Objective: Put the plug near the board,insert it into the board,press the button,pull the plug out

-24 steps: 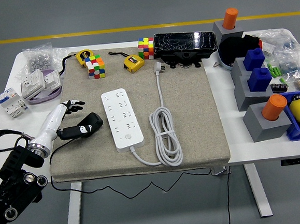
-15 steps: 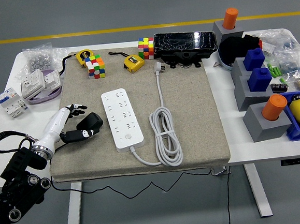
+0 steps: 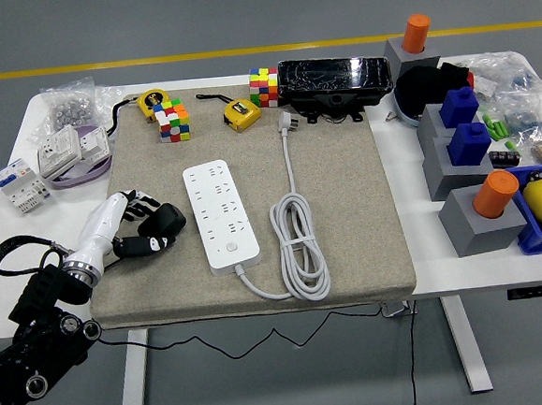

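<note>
- Nearest the table's front edge, the left hand (image 3: 129, 212) lies on the grey mat (image 3: 346, 206), its fingers curled about the black plug (image 3: 156, 227); whether the grip is fully closed cannot be told at this resolution.
- Since a moment ago the fingers have drawn in over the plug, which already lay against the thumb before. In the inspector's judgement the grasp is now being taken and the carry to the board has not begun.
- The plug rests on the mat, just left of the white power strip (image 3: 220, 216) and apart from it.
- The strip's own white cable (image 3: 299, 247) lies coiled to its right, its white plug (image 3: 287, 120) further back.
- At the far edge stand two colour cubes (image 3: 172, 119) and a black box (image 3: 335, 80).
- The right hand's fingers are in view at the bottom right corner.
</note>
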Controlling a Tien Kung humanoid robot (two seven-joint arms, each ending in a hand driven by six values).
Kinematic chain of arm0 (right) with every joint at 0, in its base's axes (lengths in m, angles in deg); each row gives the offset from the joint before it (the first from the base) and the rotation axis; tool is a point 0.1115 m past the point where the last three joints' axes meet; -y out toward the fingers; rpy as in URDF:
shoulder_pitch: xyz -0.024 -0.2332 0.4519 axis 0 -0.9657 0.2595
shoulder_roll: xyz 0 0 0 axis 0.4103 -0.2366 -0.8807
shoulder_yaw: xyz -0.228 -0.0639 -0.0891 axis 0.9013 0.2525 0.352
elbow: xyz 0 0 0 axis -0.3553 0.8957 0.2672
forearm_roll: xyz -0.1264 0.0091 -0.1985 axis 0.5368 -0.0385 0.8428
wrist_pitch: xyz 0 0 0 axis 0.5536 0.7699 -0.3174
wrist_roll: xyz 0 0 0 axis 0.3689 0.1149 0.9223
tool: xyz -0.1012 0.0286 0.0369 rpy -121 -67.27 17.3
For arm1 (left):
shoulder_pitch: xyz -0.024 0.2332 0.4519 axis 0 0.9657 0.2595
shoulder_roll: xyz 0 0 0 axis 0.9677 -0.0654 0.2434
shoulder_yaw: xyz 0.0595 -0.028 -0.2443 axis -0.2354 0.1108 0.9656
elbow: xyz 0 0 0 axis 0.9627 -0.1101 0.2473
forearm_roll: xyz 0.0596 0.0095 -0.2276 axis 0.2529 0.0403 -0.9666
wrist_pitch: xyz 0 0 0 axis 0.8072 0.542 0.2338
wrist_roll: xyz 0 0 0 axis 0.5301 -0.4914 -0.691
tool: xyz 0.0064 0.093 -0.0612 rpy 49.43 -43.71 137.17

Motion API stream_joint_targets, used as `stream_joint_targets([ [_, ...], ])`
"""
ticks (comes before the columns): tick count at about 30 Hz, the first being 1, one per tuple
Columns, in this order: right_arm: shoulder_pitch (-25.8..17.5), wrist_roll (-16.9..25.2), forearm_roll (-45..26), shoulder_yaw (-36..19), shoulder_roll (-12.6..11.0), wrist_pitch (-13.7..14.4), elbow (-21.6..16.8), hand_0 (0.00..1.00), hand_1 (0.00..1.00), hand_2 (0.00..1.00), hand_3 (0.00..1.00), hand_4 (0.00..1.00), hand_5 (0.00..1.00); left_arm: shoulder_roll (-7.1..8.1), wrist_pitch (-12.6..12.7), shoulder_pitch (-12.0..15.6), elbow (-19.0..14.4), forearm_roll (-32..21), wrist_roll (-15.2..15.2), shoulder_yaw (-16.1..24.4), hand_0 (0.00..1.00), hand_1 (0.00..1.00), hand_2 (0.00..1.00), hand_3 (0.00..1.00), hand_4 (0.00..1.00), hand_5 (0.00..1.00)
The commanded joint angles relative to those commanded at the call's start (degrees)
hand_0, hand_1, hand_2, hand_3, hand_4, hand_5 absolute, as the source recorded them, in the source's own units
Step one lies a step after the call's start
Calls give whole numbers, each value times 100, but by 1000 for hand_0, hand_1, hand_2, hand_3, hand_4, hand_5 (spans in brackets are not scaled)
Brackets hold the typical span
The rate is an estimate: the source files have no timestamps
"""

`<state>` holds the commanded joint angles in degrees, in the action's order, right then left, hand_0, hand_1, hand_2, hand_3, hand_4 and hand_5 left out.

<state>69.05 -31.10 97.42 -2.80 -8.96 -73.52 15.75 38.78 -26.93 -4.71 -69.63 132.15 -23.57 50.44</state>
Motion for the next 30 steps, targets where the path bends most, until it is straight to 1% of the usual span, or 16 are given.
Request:
stream_joint_targets([
  [3,-7,1,-1,-16,3,3,0,563,641,625,604,967,500,4,39,-1,-23,-13,1,-2,405,452,506,556,766,2],
  [5,-9,-2,2,-25,0,3,4,563,641,625,604,967,500,4,22,-5,-31,7,-48,4,405,452,506,556,766,2],
  [6,-12,-2,2,-31,0,3,4,562,641,626,605,967,500,4,8,-4,-33,7,-63,8,360,408,476,543,693,2],
  [11,-30,0,9,-46,0,5,-4,562,641,626,605,967,500,5,-49,48,-99,53,-91,83,360,408,476,543,693,2],
  [12,-37,1,9,-47,3,4,-3,562,640,626,604,967,500,9,-47,62,-138,4,-55,106,353,397,467,538,677,2],
  [14,-44,0,9,-49,7,3,-4,562,640,626,604,967,500,15,-38,75,-184,-60,11,133,353,397,467,538,677,2],
  [18,-54,-3,8,-47,9,3,-1,563,640,625,605,966,499,37,-25,68,-317,-232,251,188,349,393,459,536,671,2],
  [21,-52,-3,8,-63,9,7,-5,563,640,625,605,966,499,68,-121,25,-401,-411,465,183,349,393,459,536,671,2],
  [24,-46,-4,8,-72,5,11,-4,563,640,626,604,967,499,106,-363,-54,-419,-607,670,119,350,397,459,536,660,2],
  [25,-44,-6,7,-70,3,9,-5,563,640,626,604,967,499,125,-462,-117,-406,-643,693,37,350,397,459,536,660,2],
  [30,-44,-4,2,-60,6,10,-4,562,642,625,604,966,499,153,-584,-260,-347,-613,632,-167,353,402,460,537,654,2],
])
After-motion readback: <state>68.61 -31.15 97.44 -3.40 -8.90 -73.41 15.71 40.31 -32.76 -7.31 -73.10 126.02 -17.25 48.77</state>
